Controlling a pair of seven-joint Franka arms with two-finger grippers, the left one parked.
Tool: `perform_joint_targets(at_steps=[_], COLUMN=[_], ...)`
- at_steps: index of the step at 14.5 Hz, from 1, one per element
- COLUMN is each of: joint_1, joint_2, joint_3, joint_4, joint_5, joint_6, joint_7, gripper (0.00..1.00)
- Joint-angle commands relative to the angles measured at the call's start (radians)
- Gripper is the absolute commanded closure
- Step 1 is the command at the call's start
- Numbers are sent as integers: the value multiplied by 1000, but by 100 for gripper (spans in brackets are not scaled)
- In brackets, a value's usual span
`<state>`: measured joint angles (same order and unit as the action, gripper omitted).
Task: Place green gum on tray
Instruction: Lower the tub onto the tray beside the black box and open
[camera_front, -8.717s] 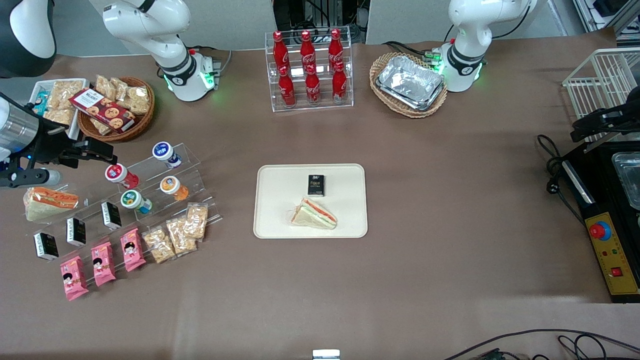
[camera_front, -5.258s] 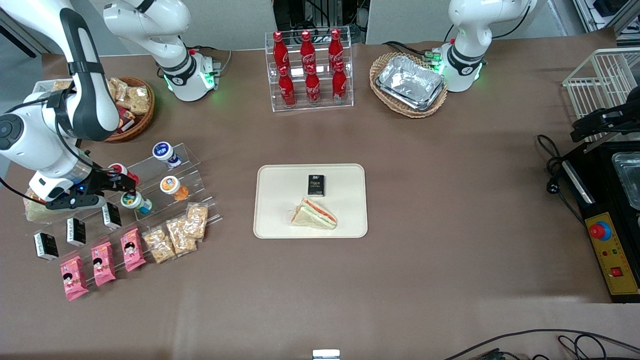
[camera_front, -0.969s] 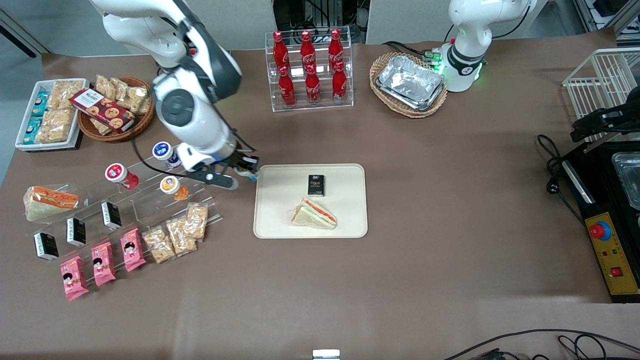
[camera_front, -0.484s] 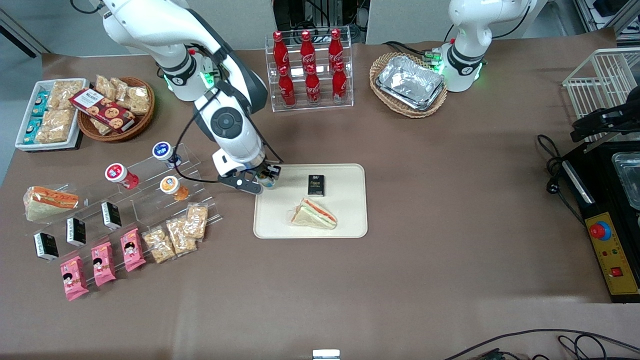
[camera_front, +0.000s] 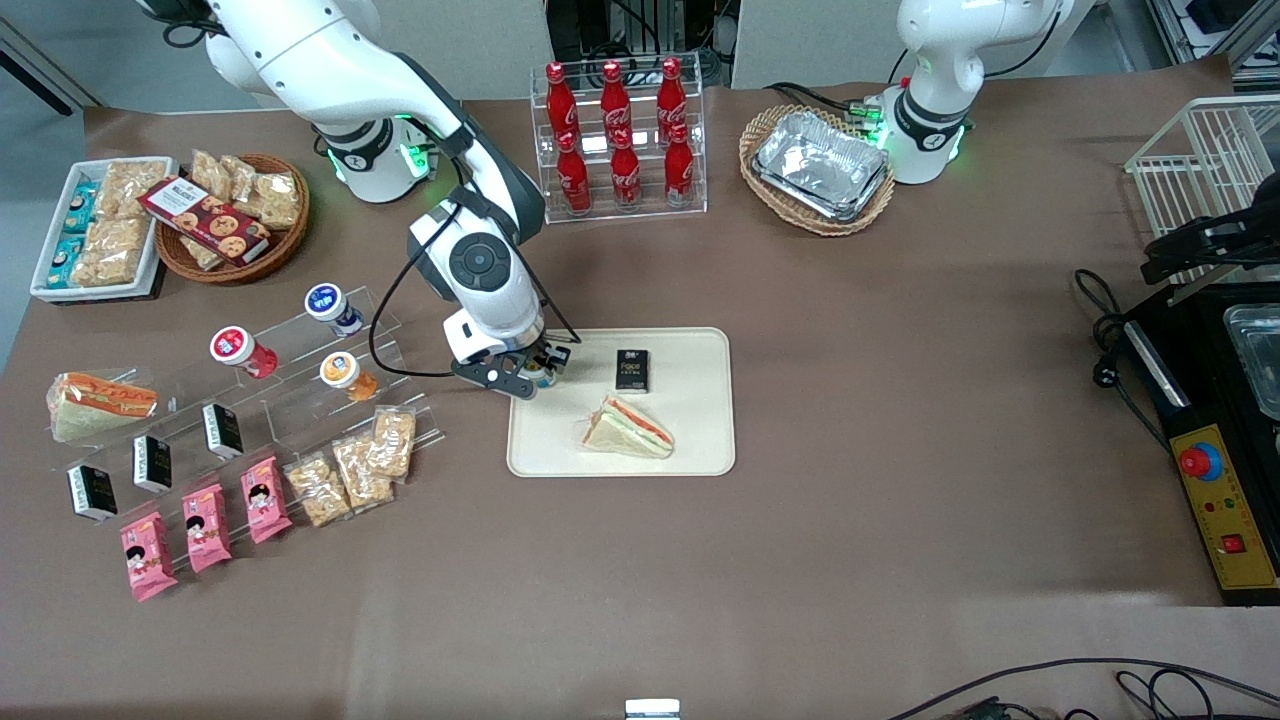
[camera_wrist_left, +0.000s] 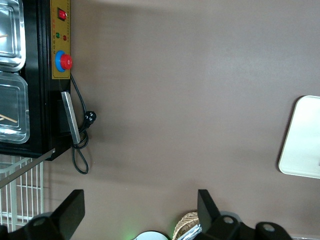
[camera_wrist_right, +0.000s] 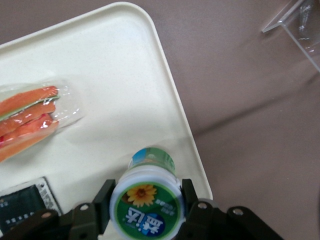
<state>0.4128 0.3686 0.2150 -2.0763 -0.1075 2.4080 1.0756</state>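
1. Cream-coloured and low-rimmed, the tray (camera_front: 690, 440) lies in the middle of the brown table (camera_front: 900, 400) in the front view. My tool (camera_front: 540, 376) hangs over the tray's end nearest the working arm's side, close to the corner farthest from the front camera. The green gum (camera_front: 543, 378) shows only as a small teal spot under my wrist. On the tray lie a small black box (camera_front: 632, 369) and, nearer the camera, a wrapped sandwich (camera_front: 628, 427). Toward the working arm's end of the table a clear stepped rack (camera_front: 300, 400) carries a blue-lidded bottle (camera_front: 331, 306), a red-lidded bottle (camera_front: 238, 349) and an orange-lidded bottle (camera_front: 346, 374), with small black boxes, pink packets and snack bags on its lower steps.

2. From the left wrist view, one rounded end of the tray (camera_wrist_left: 303, 140) is seen on bare brown table (camera_wrist_left: 190, 100), well apart from a black control box (camera_wrist_left: 55, 75) with a red button.

3. In the right wrist view, my tool (camera_wrist_right: 146, 200) is closed on the green gum (camera_wrist_right: 146, 202), one finger (camera_wrist_right: 104, 199) pressed to each side just below its white-and-green sunflower lid. The bottle stands upright in my grip above the tray (camera_wrist_right: 125, 90), close to its short rim; I cannot tell whether its base touches the surface. The sandwich (camera_wrist_right: 30, 117) and a corner of the black box (camera_wrist_right: 25, 202) lie on the tray nearby, and the rack's clear edge (camera_wrist_right: 300, 30) sits on the table off the tray.
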Motion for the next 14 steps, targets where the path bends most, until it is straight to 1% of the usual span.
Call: perform_joint_targets(at_steps=[1, 2, 4, 5, 6, 7, 8, 12, 14], joint_1=[12, 27, 34, 35, 34, 35, 34, 21, -2], joint_2=[26, 35, 36, 36, 35, 36, 35, -9, -80], joint_3=[-5, -5, -5, -5, -5, -5, -5, -5, -6], joint_4=[-1, -1, 5, 7, 7, 7, 5, 4, 7], joint_5=[-24, -34, -34, -34, -34, -34, -34, -34, -29], joint_6=[48, 55, 60, 60, 60, 60, 60, 42, -38], joint_7=[55, 94, 106, 106, 107, 109, 110, 95, 84], gripper=[90, 90, 88, 79, 46, 5, 3, 1, 1])
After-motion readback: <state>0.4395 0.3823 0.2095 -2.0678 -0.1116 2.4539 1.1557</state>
